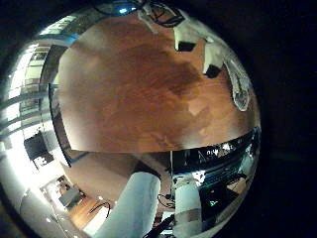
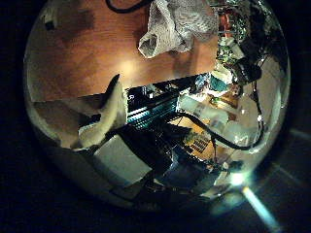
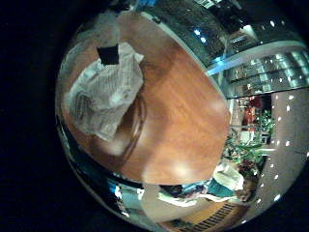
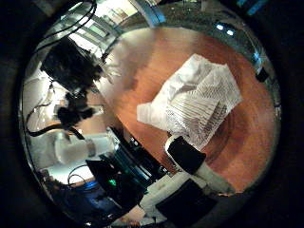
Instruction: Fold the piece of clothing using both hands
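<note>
The piece of clothing [image 4: 195, 100] is a light, finely patterned cloth lying bunched and partly folded on the wooden table [image 4: 152, 57]. In the right thumb side palm view my right hand's thumb [image 4: 195, 157] reaches toward the cloth's near edge. In the right little finger side palm view the cloth [image 3: 106, 92] lies below the palm, and a fingertip [image 3: 108, 53] shows over its edge. In the left thumb side palm view the cloth [image 2: 180, 24] lies on the table away from the palm, and the left thumb [image 2: 107, 112] is bent. The left fingers [image 1: 198, 45] are over bare wood away from the cloth.
The table's edge [image 2: 146, 83] runs close under the left palm, with equipment below it. The other arm [image 4: 76, 147] stands beyond the table's edge in the right thumb side palm view. Bare wood [image 3: 183, 106] lies beside the cloth.
</note>
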Controlling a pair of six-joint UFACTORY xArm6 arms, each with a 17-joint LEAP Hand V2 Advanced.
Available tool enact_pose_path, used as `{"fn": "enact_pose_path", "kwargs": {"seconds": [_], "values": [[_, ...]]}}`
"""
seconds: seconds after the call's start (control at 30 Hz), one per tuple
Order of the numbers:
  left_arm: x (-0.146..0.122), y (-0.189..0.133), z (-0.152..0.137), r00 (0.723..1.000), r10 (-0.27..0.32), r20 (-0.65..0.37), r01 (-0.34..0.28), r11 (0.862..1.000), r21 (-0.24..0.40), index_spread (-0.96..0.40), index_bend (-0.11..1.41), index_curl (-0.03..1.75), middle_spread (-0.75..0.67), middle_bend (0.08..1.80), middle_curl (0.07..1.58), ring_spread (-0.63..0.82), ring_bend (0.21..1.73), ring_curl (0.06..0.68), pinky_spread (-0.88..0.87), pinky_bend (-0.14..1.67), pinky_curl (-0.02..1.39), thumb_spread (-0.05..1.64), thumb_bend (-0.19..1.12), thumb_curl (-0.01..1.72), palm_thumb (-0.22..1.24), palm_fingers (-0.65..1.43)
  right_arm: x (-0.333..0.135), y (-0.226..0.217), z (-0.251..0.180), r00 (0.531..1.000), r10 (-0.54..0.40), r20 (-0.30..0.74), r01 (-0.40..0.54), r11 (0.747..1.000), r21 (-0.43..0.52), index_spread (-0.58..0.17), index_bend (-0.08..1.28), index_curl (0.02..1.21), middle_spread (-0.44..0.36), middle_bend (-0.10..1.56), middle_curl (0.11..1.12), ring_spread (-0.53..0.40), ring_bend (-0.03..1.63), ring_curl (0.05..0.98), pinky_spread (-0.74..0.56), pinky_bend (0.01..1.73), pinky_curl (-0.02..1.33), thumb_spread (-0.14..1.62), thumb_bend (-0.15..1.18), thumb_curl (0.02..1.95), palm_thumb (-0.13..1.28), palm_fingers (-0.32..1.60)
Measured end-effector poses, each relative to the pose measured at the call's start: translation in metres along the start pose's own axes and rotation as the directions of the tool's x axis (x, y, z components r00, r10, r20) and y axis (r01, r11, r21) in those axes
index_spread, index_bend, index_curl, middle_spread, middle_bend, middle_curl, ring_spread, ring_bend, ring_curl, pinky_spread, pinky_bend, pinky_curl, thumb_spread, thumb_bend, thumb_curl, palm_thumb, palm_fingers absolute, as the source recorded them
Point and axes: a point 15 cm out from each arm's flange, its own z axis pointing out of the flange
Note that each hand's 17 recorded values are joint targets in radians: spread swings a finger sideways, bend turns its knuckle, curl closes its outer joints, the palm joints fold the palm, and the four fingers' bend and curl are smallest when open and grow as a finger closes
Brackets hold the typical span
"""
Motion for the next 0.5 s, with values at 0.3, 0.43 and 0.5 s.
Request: {"fn": "enact_pose_path", "kwargs": {"seconds": [0.3,0.43,0.5], "values": [[0.024,0.008,-0.008,0.999,-0.023,0.028,0.024,0.999,-0.043,-0.05,0.18,0.39,0.07,0.19,0.4,0.03,0.76,0.252,0.08,0.4,0.44,1.17,-0.02,0.35,0.53,0.26,0.032,0.06,-0.019,0.993,0.109,0.042,-0.103,0.986,-0.13,-0.449,0.24,0.41,-0.182,0.44,0.48,-0.191,0.94,0.368,0.12,0.88,0.51,1.2,-0.01,0.41,0.73,0.25],[0.027,0.019,-0.007,0.999,-0.021,0.031,0.024,0.996,-0.085,-0.05,0.18,0.39,0.07,0.19,0.4,0.03,0.76,0.252,0.07,0.41,0.44,1.17,-0.02,0.35,0.53,0.26,0.031,0.075,-0.037,0.99,0.128,0.061,-0.113,0.972,-0.205,-0.442,0.24,0.41,-0.156,0.44,0.47,-0.156,0.91,0.349,0.19,0.8,0.47,1.23,-0.01,0.4,0.72,0.26],[0.027,0.025,-0.007,0.999,-0.023,0.029,0.026,0.994,-0.104,-0.05,0.18,0.39,0.07,0.19,0.4,0.02,0.77,0.251,0.07,0.41,0.44,1.17,-0.02,0.35,0.53,0.26,0.028,0.083,-0.039,0.988,0.138,0.069,-0.118,0.964,-0.239,-0.436,0.23,0.41,-0.143,0.44,0.46,-0.133,0.9,0.34,0.22,0.77,0.45,1.24,-0.02,0.39,0.71,0.27]]}}
